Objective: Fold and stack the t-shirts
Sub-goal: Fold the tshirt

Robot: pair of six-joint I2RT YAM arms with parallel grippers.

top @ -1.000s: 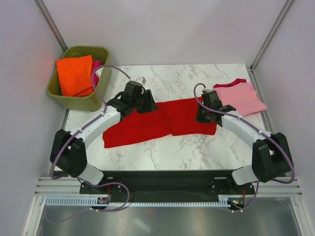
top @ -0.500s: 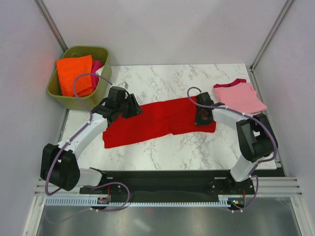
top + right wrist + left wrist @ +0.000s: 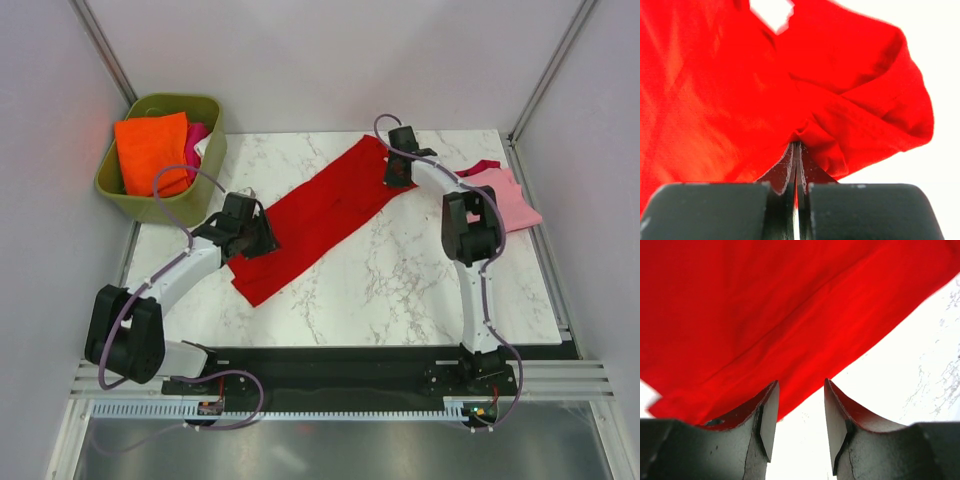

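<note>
The red t-shirt (image 3: 318,215) lies as a long folded band, slanting from the near left to the far right of the marble table (image 3: 400,290). My right gripper (image 3: 396,175) is shut on its far right end; in the right wrist view the red cloth (image 3: 790,85) bunches between the shut fingers. My left gripper (image 3: 262,240) is open at the band's near left end; in the left wrist view the red cloth (image 3: 770,310) lies just beyond the parted, empty fingers. The pink t-shirt (image 3: 508,200) with dark pink trim lies folded at the far right, partly hidden by the right arm.
An olive-green tub (image 3: 160,200) at the far left corner holds an orange cloth (image 3: 150,150) and a pink one. Grey walls enclose the table on three sides.
My right gripper has pulled the red shirt's right end far back and up the table, swinging the band diagonal. My left gripper has moved slightly nearer and now stands open.
</note>
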